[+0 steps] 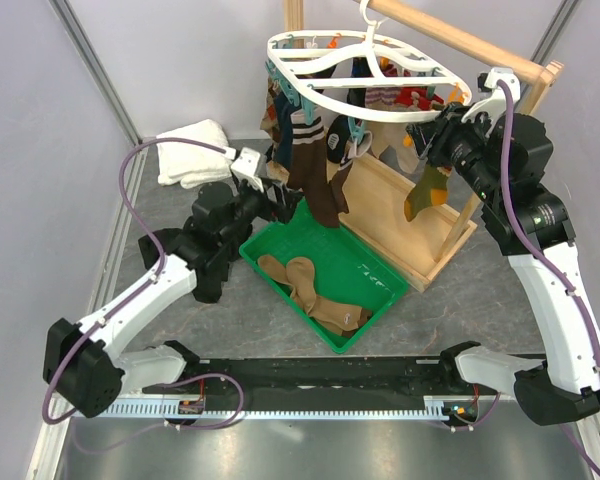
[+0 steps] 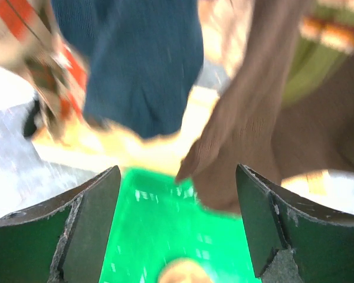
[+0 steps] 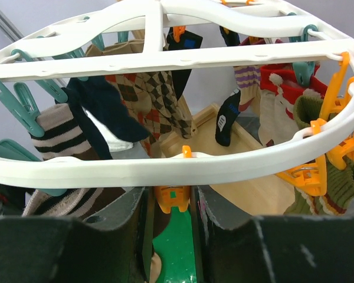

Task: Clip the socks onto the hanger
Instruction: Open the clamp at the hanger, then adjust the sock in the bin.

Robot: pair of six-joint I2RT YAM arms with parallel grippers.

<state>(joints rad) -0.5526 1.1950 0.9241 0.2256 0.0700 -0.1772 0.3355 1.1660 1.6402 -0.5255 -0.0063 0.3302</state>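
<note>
The top view is bright and even, and the light seems to come from above. Shadows by the green bin (image 1: 375, 285) are soft and small. My left wrist view is very blurry. The blue sock (image 2: 141, 65) and the brown sock (image 2: 248, 130) look smeared, and the left edge is washed out white. My right wrist view is sharp on the white hanger (image 3: 165, 56) and the orange clip (image 3: 171, 197), but my right fingers (image 3: 76, 247) look dark and fuzzy.
</note>
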